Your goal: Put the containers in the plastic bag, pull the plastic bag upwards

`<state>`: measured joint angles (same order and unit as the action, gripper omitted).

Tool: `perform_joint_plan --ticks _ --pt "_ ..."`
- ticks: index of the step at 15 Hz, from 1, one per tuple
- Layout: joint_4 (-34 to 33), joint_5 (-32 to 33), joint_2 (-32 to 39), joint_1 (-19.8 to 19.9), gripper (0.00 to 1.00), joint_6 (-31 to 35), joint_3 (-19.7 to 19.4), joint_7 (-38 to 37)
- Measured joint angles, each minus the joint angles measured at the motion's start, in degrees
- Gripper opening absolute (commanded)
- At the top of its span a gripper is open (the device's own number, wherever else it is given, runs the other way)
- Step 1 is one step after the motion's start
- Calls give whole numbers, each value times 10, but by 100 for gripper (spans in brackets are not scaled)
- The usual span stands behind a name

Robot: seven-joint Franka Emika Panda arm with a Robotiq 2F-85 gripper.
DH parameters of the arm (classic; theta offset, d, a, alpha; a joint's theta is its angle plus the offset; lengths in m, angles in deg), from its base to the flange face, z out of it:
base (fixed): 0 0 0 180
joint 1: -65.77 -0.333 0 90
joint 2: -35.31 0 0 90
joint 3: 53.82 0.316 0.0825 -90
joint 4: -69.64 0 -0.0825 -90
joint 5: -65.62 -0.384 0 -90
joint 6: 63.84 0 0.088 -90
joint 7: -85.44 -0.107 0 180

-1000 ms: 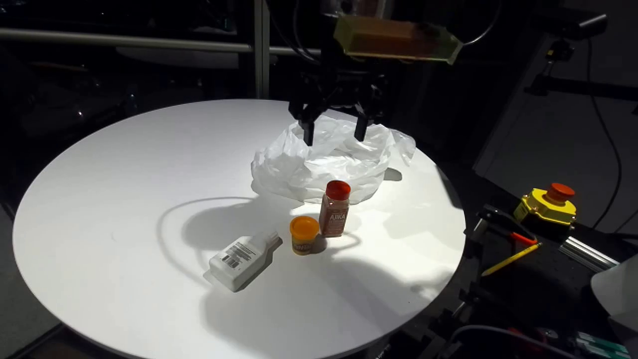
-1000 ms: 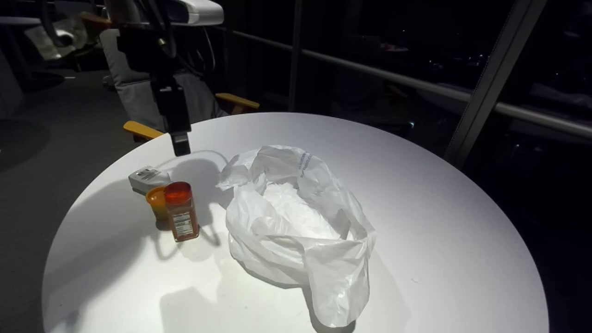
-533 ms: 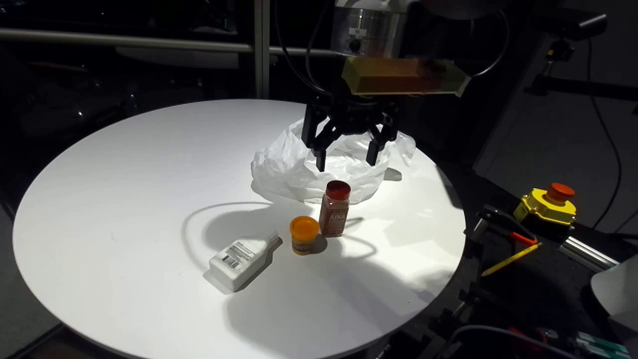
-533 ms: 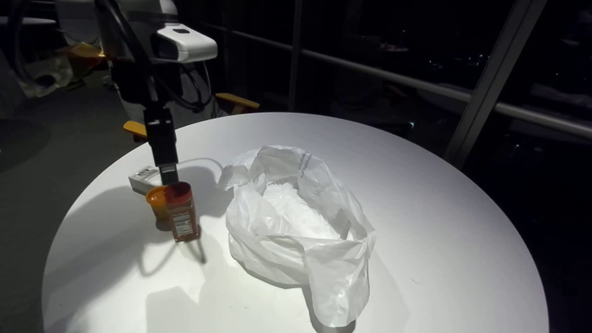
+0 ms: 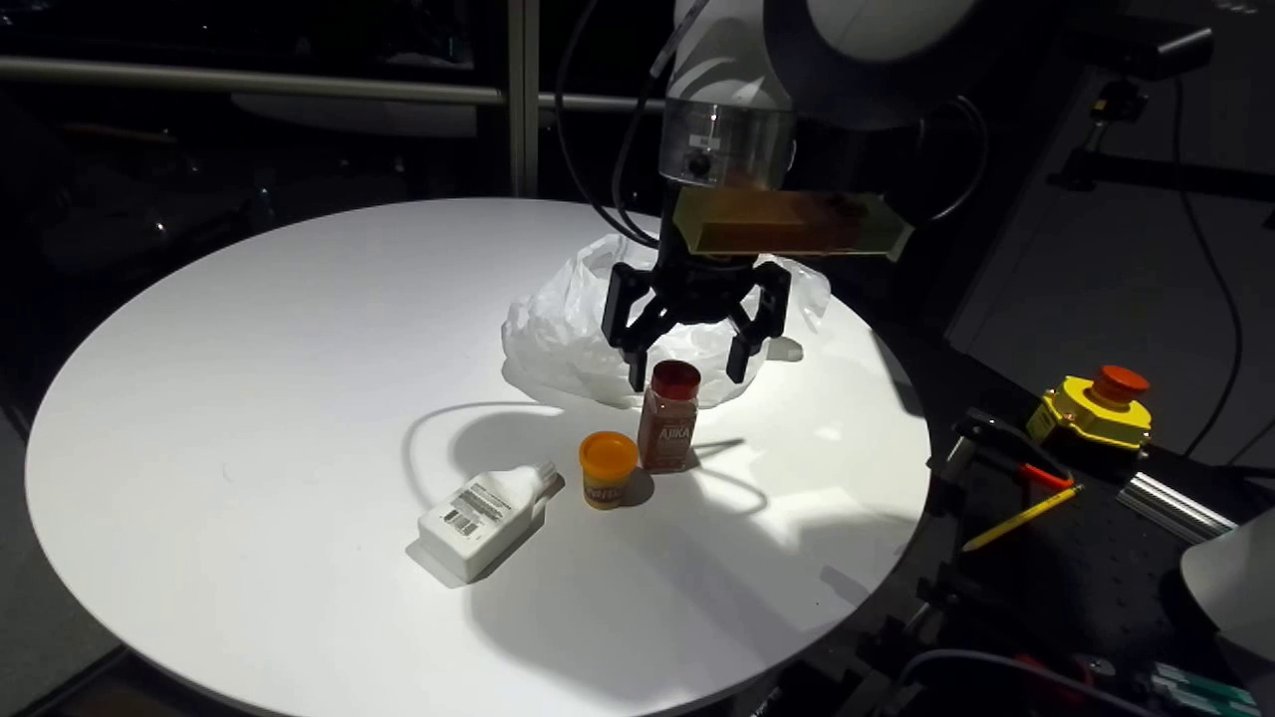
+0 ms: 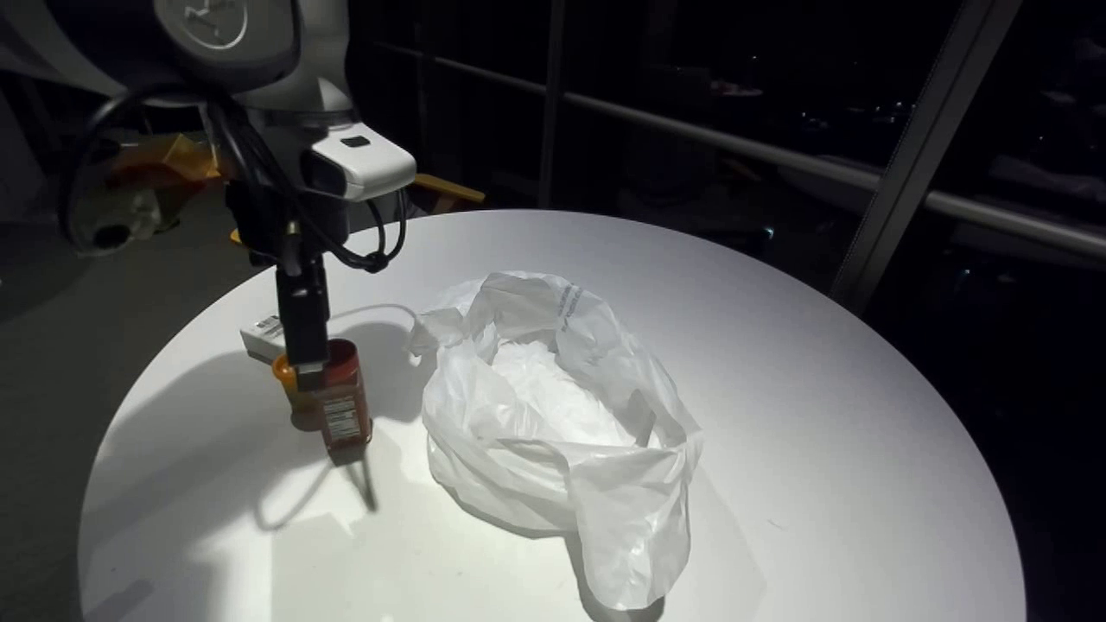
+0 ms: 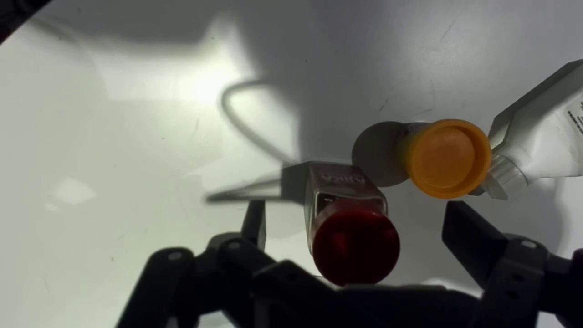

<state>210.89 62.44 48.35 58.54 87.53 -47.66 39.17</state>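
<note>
The red-capped bottle (image 5: 667, 433) stands upright on the table. My gripper (image 7: 357, 228) is open at the height of its cap; in the wrist view the red cap (image 7: 356, 243) shows between the fingers with a gap on each side. Close beside the bottle stands the small orange tub (image 5: 609, 473), upright. A white flask-shaped container (image 5: 483, 520) lies on its side, neck toward the tub. The translucent white plastic bag (image 6: 622, 527) sits apart from them with its mouth open upward; in an exterior view the arm hides part of it.
Everything stands on a round white table (image 5: 299, 329). Off its edge are a yellow box with a red button (image 5: 1096, 413), a pencil (image 5: 1023, 518) and a camera on a stand (image 5: 1136, 50). Dark windows lie beyond.
My open gripper has come down from above the bag side to the red-capped bottle, its fingers now at cap height. The containers and the bag have stayed where they were.
</note>
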Motion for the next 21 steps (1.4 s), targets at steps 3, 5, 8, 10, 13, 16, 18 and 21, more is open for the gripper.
perform_joint_plan --ticks 3,5,8,10,13,16,18,21 --pt "0 -7 13 0 62 20 -4 6" --pt "0 -8 20 0 45 48 -8 8" --pt "0 -8 26 -4 24 80 -20 10" --pt "0 -8 27 -5 24 81 -23 12" --pt "2 -8 20 -8 24 68 -22 12" --pt "4 -12 -24 -11 24 13 -19 12" --pt "4 -14 -77 -12 24 -35 -19 12" --pt "-7 -15 -153 -3 24 -100 -21 12"
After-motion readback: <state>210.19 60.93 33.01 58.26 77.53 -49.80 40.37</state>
